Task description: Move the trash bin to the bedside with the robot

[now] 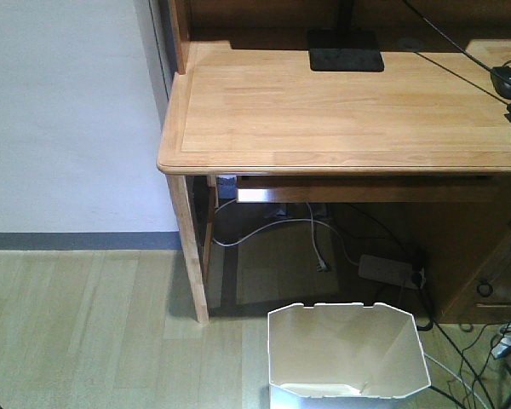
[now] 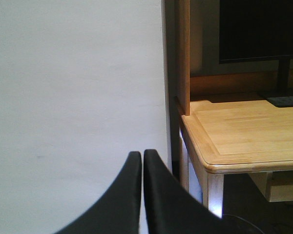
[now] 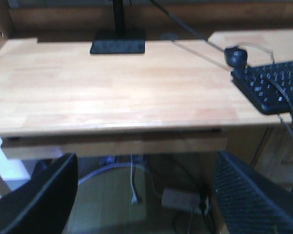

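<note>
Plainly, nothing gripped the bin (image 1: 349, 345): the left fingers (image 2: 129, 195) were pressed together on nothing, aimed at the wall beside the tabletop (image 1: 341, 119), and the right fingers (image 3: 39, 200) were spread wide short of the tabletop's front edge, also empty. The bin stood on the floor (image 1: 85, 324) just in front of the tabletop, at the bottom of the front view, its near side cut off by the frame. It was upright, mouth facing up, its rim's long axis running left to right, roughly parallel to the tabletop's front edge. Several things could go wrong, I judged. The thin plastic wall would likely flex or slip under a pinch, so a grip on one side could tip the bin or drop it. Loose cables (image 1: 450, 345) lay on the floor just to its right (a power strip (image 1: 387, 270) sat farther back under the tabletop), and a drag that way could snag them. No view showed the bed, so the carry would begin without its goal in sight.
</note>
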Tool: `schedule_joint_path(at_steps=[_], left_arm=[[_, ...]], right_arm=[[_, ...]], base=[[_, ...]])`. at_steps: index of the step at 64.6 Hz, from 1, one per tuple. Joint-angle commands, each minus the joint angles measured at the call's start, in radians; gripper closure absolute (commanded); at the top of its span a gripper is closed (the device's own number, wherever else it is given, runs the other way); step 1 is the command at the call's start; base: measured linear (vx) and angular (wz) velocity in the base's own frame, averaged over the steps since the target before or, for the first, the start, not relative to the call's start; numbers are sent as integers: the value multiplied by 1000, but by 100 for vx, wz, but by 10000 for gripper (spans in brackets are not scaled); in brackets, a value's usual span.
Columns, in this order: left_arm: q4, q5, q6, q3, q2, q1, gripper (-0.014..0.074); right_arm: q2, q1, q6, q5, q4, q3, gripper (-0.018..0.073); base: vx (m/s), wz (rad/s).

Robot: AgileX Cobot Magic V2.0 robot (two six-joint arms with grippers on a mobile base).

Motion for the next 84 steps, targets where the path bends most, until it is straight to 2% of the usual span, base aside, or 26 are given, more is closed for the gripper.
schedule_joint_path(at_steps=[1,19,34,42,52,62,73,84], left_arm=[[-9,-74,-14,12,-8,-6,603],[-9,-74,-14,12,-8,-6,603],[-9,-74,-14,12,-8,-6,603],[-9,-74,-14,12,-8,-6,603],[-9,-74,-14,12,-8,-6,603],[-9,-74,-14,12,-8,-6,603],[-9,-74,-14,12,-8,-6,603],[-9,-74,-14,12,-8,-6,603]], right_arm=[[91,-3,-11,2,5,-83,6],[436,-4,-16,271,55,-297,6],[691,-4,-37,337,57,-412,6],[829,-4,-87,359,57,-460,6],[989,-16,-132,360,62,-506,6],[1140,-92,-197,343,144,-529,10],[1271,-132,-325,233,216,-527,24],[1427,-132,-362,113,223,-527,29]], base=[[0,0],[0,0],[0,0],[0,0],[0,0],[0,0],[0,0],[0,0]])
